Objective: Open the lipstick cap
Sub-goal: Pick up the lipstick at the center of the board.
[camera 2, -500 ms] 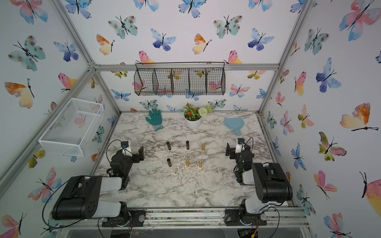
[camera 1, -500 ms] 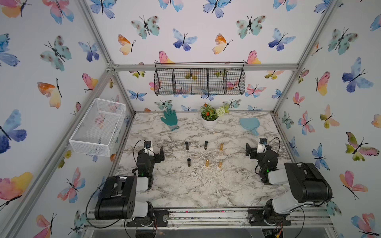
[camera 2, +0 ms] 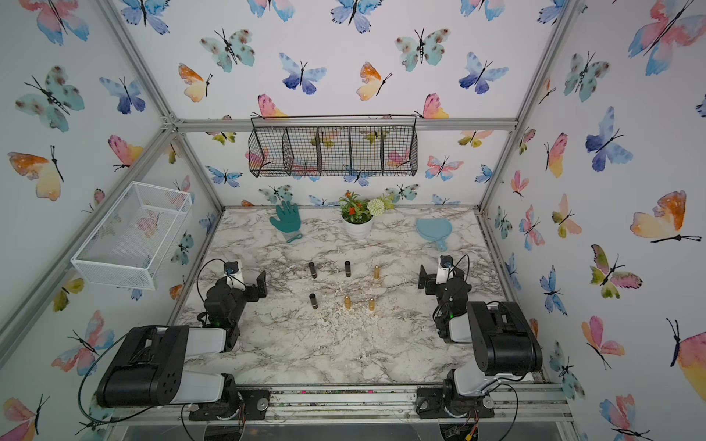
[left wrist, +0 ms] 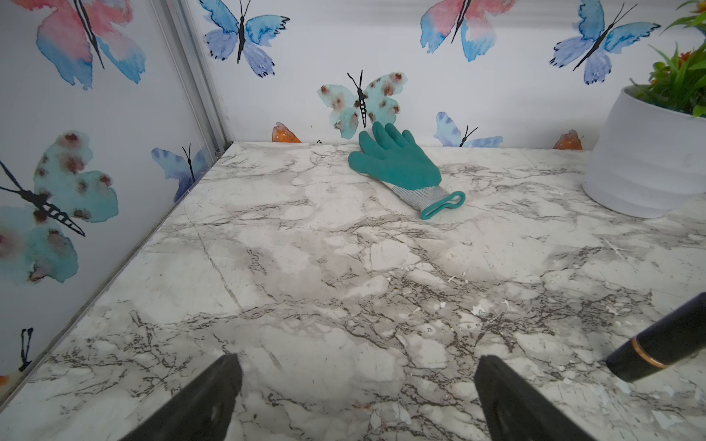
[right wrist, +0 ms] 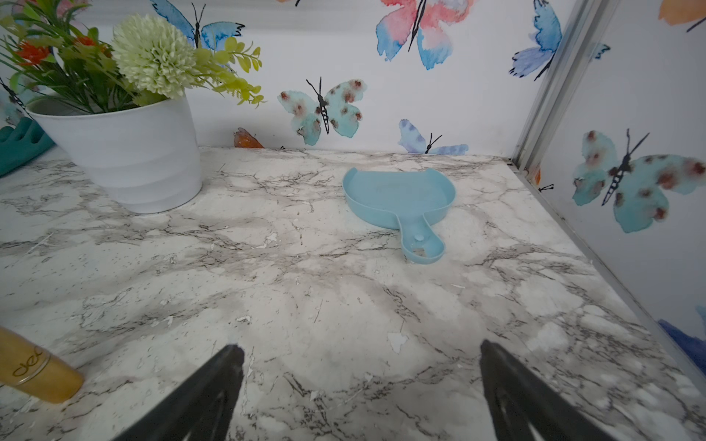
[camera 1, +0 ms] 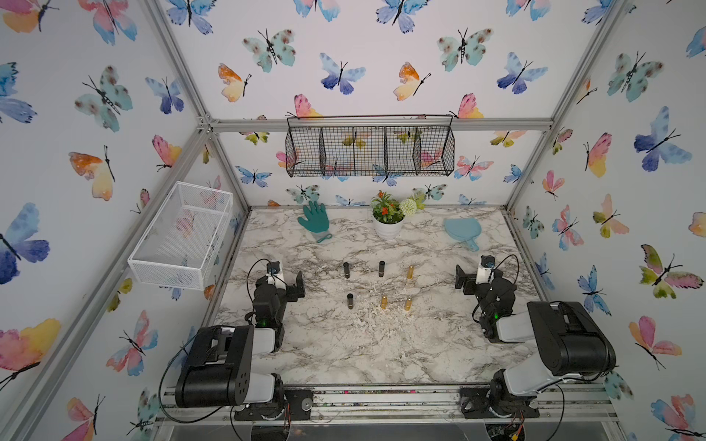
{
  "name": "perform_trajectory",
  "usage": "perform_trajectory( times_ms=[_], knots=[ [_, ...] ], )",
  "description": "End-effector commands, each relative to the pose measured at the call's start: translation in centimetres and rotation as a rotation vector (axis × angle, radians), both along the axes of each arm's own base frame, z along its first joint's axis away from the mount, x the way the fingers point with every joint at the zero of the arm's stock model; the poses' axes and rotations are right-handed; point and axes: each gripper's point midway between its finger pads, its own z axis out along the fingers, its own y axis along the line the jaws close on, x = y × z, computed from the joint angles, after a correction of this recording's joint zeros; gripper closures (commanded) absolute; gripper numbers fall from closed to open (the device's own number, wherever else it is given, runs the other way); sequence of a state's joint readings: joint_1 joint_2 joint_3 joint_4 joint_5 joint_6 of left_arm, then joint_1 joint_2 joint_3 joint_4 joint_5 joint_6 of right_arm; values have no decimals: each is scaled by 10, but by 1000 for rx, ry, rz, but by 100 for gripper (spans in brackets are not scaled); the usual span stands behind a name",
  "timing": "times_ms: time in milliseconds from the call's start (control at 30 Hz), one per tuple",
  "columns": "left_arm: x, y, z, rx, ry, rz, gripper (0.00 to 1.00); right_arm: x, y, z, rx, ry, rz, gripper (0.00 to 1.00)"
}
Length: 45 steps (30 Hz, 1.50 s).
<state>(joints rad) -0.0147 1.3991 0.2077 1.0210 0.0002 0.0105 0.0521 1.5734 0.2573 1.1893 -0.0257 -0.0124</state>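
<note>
Three black lipstick tubes point(camera 1: 347, 270) point(camera 2: 313, 270) and three gold lipstick tubes point(camera 1: 410, 272) point(camera 2: 376, 272) stand upright in two rows at the middle of the marble table point(camera 1: 344, 343), caps on. My left gripper point(camera 1: 298, 284) point(camera 2: 260, 284) rests low at the table's left, open and empty, apart from the tubes. In the left wrist view its fingers point(left wrist: 214, 397) stand wide over bare marble, with one black lipstick point(left wrist: 664, 340) off to the side. My right gripper point(camera 1: 463, 278) point(camera 2: 423, 278) sits open at the right. A gold lipstick point(right wrist: 34, 366) shows beside its fingers point(right wrist: 508, 393).
A green glove point(camera 1: 315, 219), a white pot of artificial flowers point(camera 1: 387, 227) and a light blue scoop point(camera 1: 462, 229) lie along the back of the table. A black wire basket point(camera 1: 370, 151) hangs on the back wall, a white one point(camera 1: 183, 233) on the left wall.
</note>
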Motion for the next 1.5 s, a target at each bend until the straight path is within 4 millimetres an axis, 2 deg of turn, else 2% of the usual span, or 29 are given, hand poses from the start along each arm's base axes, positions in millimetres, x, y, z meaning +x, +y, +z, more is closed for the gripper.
perform_trajectory(
  times_ms=[0,433,500,600,667,767,833,933,1000,1100,1167,1200,1267,1333,1467],
  knots=[
    [4,1,7,-6,-27,4,2,2,3,-3,-3,11,14,2],
    [5,1,8,-6,-27,7,2,3,4,-3,-2,13,18,2],
    [7,6,10,-6,-17,35,2,2,-2,2,-2,-7,-17,2],
    [19,10,19,-10,25,66,2,2,-11,15,9,-15,-71,2],
    [18,14,23,-9,26,91,2,0,-13,22,14,-2,-87,2],
    [20,22,34,-8,32,143,2,-1,-11,45,14,-45,-72,2],
    [27,22,41,-12,78,149,2,1,-16,61,85,-49,-118,2],
    [36,24,53,-28,130,178,2,9,-6,79,108,0,-69,2],
    [39,21,62,-41,137,178,2,9,-1,96,146,-37,-41,2],
    [41,18,77,-73,153,194,1,0,-11,111,365,-92,-124,2],
    [41,15,82,-108,200,205,1,-5,0,120,413,-142,-56,2],
    [41,12,83,-128,236,202,4,-3,8,123,433,-148,-9,2],
    [39,1,81,-158,302,167,11,9,21,123,437,-76,51,2],
    [35,-16,77,-178,369,113,13,22,27,119,442,35,58,2],
    [27,-52,69,-167,469,4,17,23,31,135,478,-19,89,2]
  ],
)
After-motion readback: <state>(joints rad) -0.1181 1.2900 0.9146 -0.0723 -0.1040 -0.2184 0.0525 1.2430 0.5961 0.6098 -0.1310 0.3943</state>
